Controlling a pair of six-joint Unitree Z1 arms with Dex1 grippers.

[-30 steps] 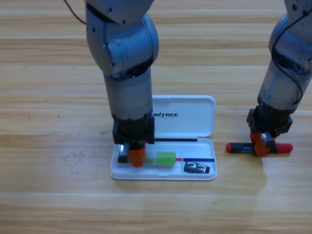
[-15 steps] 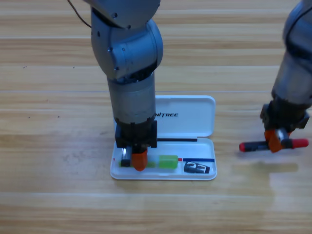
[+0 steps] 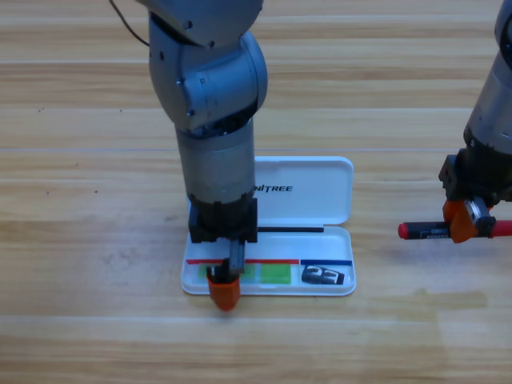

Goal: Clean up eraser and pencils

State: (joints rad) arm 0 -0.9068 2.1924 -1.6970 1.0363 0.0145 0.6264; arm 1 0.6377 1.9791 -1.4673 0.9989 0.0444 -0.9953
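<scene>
Left end effector, orange jaws spread wide, points down over front edge of open white plastic case; translucent green pencil and dark eraser lie inside. Right end effector grips black red-tipped pencil above wooden bench.

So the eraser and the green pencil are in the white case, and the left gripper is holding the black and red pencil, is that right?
Not quite. The high view shows the right gripper, not the left, holding the black and red pencil, off to the right of the white case. The eraser and the green pencil are in the case.
</scene>
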